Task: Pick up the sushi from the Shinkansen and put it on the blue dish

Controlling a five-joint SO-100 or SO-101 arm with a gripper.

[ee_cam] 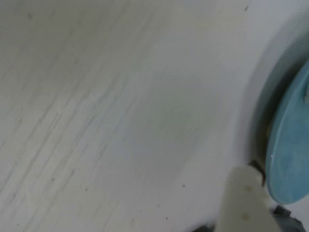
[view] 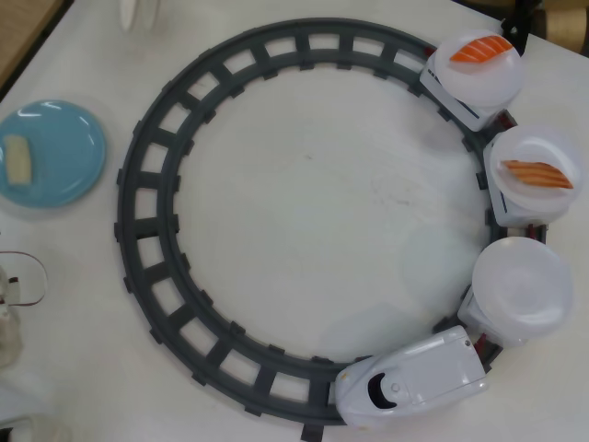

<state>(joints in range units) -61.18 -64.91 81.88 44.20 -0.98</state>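
**Overhead view.** Small toy salmon nigiri with a dull pale-orange, thinly striped top on white rice, lying on the middle round white plate of the white toy bullet train; not yet lifted. Train parked on the right-hand curve of a dark grey circular plastic track, nose toward the bottom of the view. Round glossy light-blue dish outside the track at far left, well apart from the nigiri, with the whole ring and the white bench in between.

**Neighbours.** Vivid red-orange salmon piece with broad white stripes on the rearmost plate, near the target and easily mistaken for it. Plate just behind the engine empty. Pale cream-white piece already at the left rim of the dish, leaving most of the glaze free for a second piece.

**Wrist view.** Blurred bench, dish edge at right, and a pale plastic piece at the bottom, probably part of the jaws. Jaws otherwise out of sight; released or clenched, impossible to tell. Apparently parked beside the dish, so a long reach across the track ahead.
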